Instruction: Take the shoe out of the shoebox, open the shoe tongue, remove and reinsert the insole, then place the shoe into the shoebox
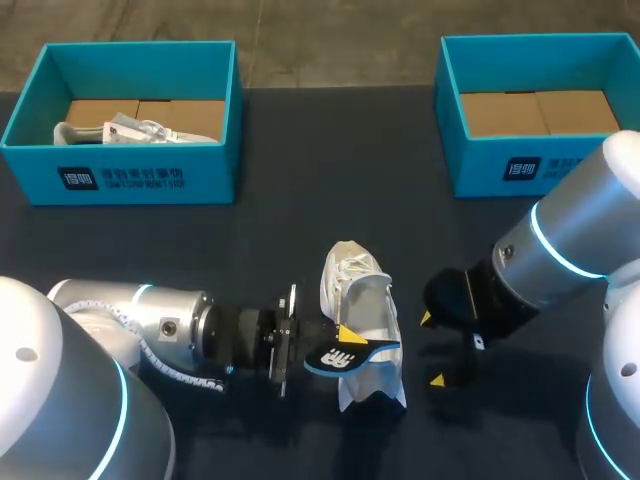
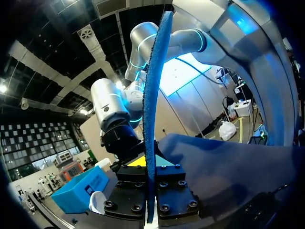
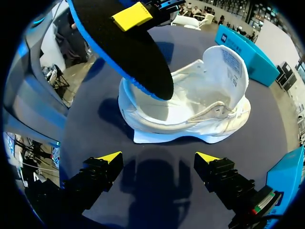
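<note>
1. The shoe is judged to be already out of its box: it is seen lying on the dark table between the two grippers, with its tongue folded back and the opening exposed.
2. The insole is out of the shoe. It is clamped between the fingers of the left gripper and held over the shoe's opening, one end dipping toward it. Whether it touches inside cannot be told.
3. The right gripper is spread wide with nothing in it, just beside the shoe.
4. Reinsertion of the insole and the return of the shoe to a shoebox are judged to be left.
5. Another white shoe is seen in the left shoebox. Only a cardboard floor is shown in the right shoebox.
6. Access to the shoe's opening is judged to be hindered by the held insole.
</note>
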Controlling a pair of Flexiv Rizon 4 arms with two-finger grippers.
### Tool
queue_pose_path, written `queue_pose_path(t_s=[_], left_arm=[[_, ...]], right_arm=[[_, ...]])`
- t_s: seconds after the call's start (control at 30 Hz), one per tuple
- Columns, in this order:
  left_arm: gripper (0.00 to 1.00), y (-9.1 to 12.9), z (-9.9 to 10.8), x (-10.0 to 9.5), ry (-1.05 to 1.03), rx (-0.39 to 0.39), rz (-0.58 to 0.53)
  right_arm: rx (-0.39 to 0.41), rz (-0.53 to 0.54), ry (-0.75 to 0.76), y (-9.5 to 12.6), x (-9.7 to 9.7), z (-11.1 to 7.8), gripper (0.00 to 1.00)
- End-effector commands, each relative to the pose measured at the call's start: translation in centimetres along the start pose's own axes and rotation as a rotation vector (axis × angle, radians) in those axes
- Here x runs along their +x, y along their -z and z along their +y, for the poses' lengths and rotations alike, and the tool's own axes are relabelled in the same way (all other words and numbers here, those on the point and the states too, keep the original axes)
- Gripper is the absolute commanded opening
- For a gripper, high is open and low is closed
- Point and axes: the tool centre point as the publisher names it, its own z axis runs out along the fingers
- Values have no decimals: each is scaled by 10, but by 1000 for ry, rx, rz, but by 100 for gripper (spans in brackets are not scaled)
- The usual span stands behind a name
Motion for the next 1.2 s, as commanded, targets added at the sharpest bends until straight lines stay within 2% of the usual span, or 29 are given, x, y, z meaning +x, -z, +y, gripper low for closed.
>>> queue_pose_path(t_s=[0.03,0.63,0.93,1.2], left_arm=[[0,-1,3,2,-13,3,0],[0,-5,3,4,-12,18,2],[0,3,-1,5,-1,1,-9],[0,8,5,4,13,-16,-30]], right_arm=[[2,-4,0,-1,1,0,100],[2,-4,0,-1,1,0,100],[2,-4,0,-1,1,0,100],[2,-4,0,-1,1,0,100]])
